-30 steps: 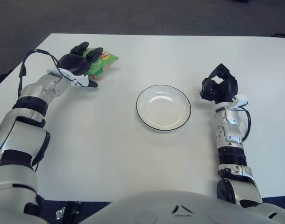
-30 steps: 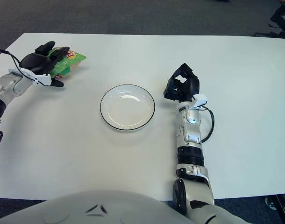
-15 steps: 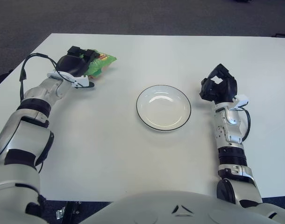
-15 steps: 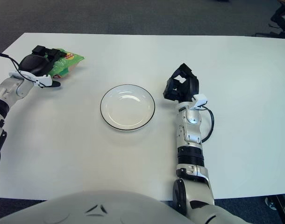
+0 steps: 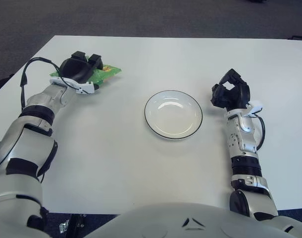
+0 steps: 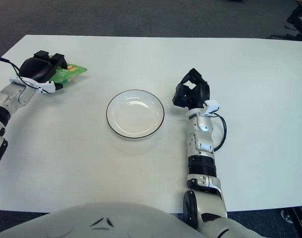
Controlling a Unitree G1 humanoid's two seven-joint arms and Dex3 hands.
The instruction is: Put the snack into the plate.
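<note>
The snack [image 5: 105, 72], a green packet, lies in the upper left of the frame on the white table [image 5: 116, 158], mostly covered by the left hand [image 5: 77, 69]. Only the packet's right end and a strip of green at its left edge show past the black fingers [image 5: 95, 59], which curl down over the top of it as they close. The left forearm runs from the hand toward the lower left edge of the frame, with a black cable looping beside the wrist.

The plate [image 5: 173, 114], white with a thin dark rim, sits at the middle of the frame, well apart from the snack and with nothing in it.

The right hand [image 6: 191, 93] stands just to the right of the plate, close to its rim but not touching it. Its forearm rises from the lower right of the frame, and its black fingers are bent inward, holding nothing.

Dark grey floor shows beyond the far edge of the table along the top of the frame.
</note>
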